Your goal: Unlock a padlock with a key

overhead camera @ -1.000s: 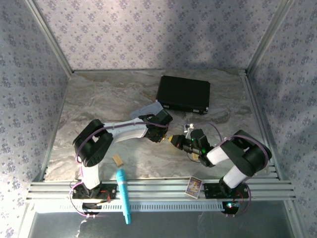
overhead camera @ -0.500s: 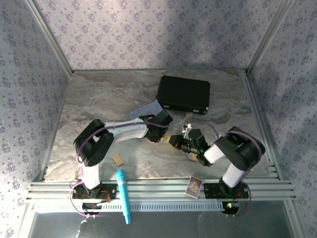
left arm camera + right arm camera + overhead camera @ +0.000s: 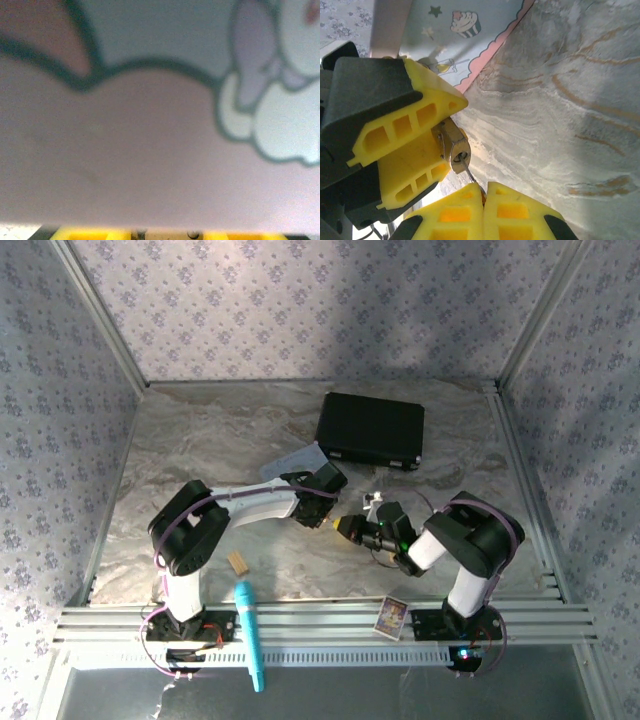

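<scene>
Right gripper [image 3: 484, 189] pinched tight on the key [image 3: 469, 175], tip right at the keyhole

Left gripper [image 3: 442, 137] clamps the padlock [image 3: 454, 148] by its body, at 11 o'clock from the right fingertips, keyhole facing 5 o'clock. Key blade runs 5-to-11. Guessing both are hard, slick little metal bits, so grip the key's head firmly or it'll twist.

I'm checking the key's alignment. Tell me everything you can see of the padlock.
The padlock is a small metal body, brassy with a silvery sheen, clamped between the yellow fingers of the left end effector. Its round keyhole face points at the right end effector, whose thin key reaches the keyhole. The shackle is hidden.
</scene>
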Controlling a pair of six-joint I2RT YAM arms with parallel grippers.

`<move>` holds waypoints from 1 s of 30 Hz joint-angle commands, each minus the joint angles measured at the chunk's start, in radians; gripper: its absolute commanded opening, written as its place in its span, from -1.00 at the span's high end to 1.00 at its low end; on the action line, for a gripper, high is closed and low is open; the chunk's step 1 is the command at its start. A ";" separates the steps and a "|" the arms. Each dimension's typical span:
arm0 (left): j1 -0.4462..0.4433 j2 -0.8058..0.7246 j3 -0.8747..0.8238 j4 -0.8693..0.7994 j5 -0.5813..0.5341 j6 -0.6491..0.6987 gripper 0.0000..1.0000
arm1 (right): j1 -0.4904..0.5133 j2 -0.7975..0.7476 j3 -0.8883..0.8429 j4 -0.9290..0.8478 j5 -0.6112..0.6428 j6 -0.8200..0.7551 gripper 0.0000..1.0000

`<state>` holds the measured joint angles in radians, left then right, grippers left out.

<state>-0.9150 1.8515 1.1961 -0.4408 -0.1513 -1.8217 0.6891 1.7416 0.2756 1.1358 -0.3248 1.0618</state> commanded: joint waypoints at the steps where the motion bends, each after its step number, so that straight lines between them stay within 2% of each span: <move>1: -0.039 -0.024 0.019 0.110 0.238 -0.064 0.65 | 0.030 -0.003 0.056 0.072 -0.011 -0.026 1.00; 3: -0.041 -0.012 0.020 0.125 0.267 -0.059 0.66 | 0.022 -0.017 0.068 0.029 -0.015 -0.044 1.00; 7: -0.046 -0.002 0.025 0.109 0.281 -0.039 0.69 | -0.039 0.013 0.057 0.092 -0.081 -0.012 1.00; 9: -0.048 -0.005 0.014 0.129 0.290 -0.037 0.69 | -0.060 0.009 0.063 0.064 -0.104 -0.023 1.00; 17: -0.089 0.020 0.038 0.121 0.296 -0.013 0.69 | -0.062 -0.025 0.127 -0.036 -0.157 -0.070 1.00; 22: -0.092 0.004 0.020 0.166 0.293 0.005 0.70 | -0.069 0.057 0.149 0.118 -0.218 0.089 1.00; 27: -0.090 -0.049 -0.026 0.182 0.256 0.012 0.70 | -0.087 0.088 0.124 0.140 -0.230 0.234 1.00; 30: -0.088 -0.057 -0.031 0.181 0.256 0.032 0.68 | -0.086 0.075 0.126 0.103 -0.237 0.223 1.00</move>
<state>-0.9184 1.8324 1.1633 -0.3870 -0.1349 -1.7767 0.5907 1.8160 0.3489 1.1503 -0.5419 1.2270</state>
